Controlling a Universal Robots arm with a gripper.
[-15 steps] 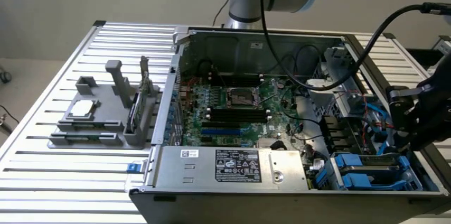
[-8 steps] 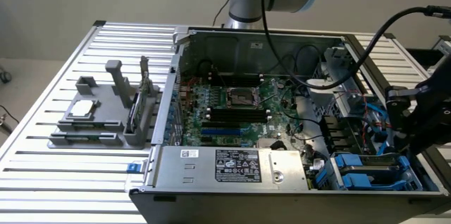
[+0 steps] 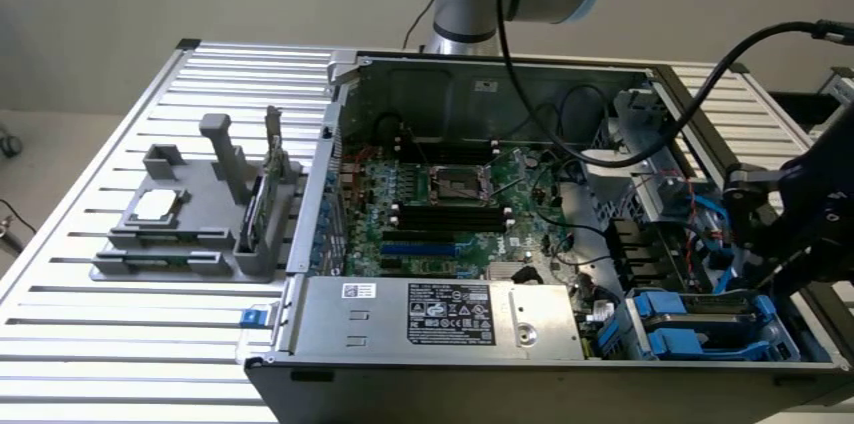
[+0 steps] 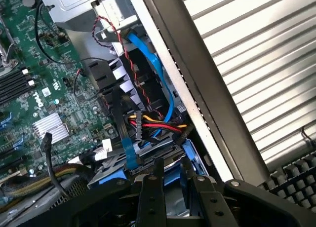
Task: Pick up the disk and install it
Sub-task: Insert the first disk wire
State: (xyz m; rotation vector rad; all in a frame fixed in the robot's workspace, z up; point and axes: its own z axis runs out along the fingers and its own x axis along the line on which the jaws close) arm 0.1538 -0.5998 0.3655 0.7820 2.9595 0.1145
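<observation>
the disk (image 3: 701, 316) stands on edge in the drive bay at the near corner of the open computer case (image 3: 467, 369), on the exterior view's right, with its blue carrier (image 3: 657, 310) around it. in the wrist view the disk (image 4: 165, 150) shows as a grey slab edged in blue, partly covered by cables and cut off by the gripper (image 4: 170, 190) close over it. no label on it can be made out.

the black gripper (image 3: 763, 266) hangs at the bay in the exterior view. whether it is clamped on the disk or loose above it, i cannot tell.

a bundle of red, yellow and black wires (image 4: 158, 123) runs into a plug just beside the disk, and a blue flat cable (image 4: 148, 54) runs along the case wall. on the green motherboard (image 4: 74, 113) white letters look like "dell" (image 4: 38, 102), near a ribbed silver heatsink (image 4: 49, 127).

the silver power-supply box (image 3: 441, 316) at the case's near edge carries a white sticker and a black one, their print too small to read.

on the slatted table (image 3: 134, 344), to the exterior view's left of the case, a grey fixture (image 3: 187, 234) holds a small square chip (image 3: 154, 206). a dark keyboard (image 4: 291, 182) is cut off at the wrist view's edge.
</observation>
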